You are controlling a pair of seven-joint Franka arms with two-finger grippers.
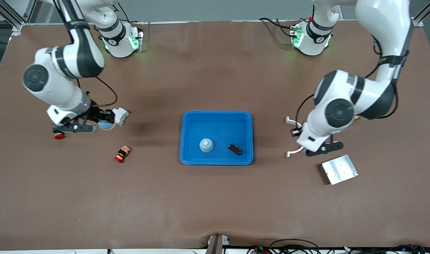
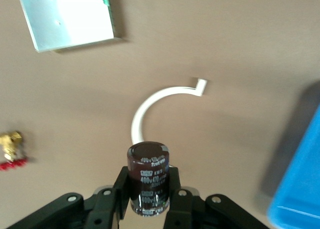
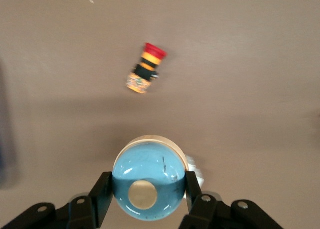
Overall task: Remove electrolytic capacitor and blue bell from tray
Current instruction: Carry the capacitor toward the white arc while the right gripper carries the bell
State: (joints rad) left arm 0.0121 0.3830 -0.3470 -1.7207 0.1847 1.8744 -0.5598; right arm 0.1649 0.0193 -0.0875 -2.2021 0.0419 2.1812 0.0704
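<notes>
Front view: right gripper up over the table's right-arm end, clamped on blue bell. Left gripper up over the left-arm end beside blue tray, clamped on dark capacitor. Second bell in tray.

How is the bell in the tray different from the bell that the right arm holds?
The bell in the tray rests free on the floor of the blue tray; the held bell is clamped in the right claw, up over bare table beside a white part. The tray bell has a capacitor beside it; the held bell has none. Both are blue domes with a pale button on top.
</notes>
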